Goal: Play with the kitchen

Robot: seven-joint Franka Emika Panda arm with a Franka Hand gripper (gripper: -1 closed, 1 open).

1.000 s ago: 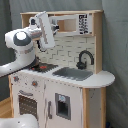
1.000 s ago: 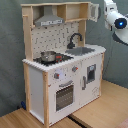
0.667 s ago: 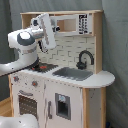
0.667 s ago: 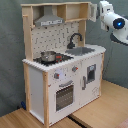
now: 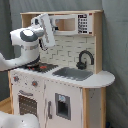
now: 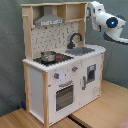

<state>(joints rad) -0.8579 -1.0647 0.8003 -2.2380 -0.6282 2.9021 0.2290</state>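
Toy kitchen (image 5: 60, 85) standing upright before grey curtain (image 6: 10, 60); pot (image 6: 48, 56) on stovetop, black faucet (image 5: 84, 58) behind sink. End effector (image 5: 46, 30) raised beside upper shelf; finger state indiscernible.

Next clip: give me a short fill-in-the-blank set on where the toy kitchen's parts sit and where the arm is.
1. On the stovetop of the kitchen stands a metal ____.
2. The black faucet curves over the ____.
3. The grey hood hangs directly above the ____.
4. The gripper is up at the level of the kitchen's ____ shelf.

Missing words: pot; sink; stovetop; top
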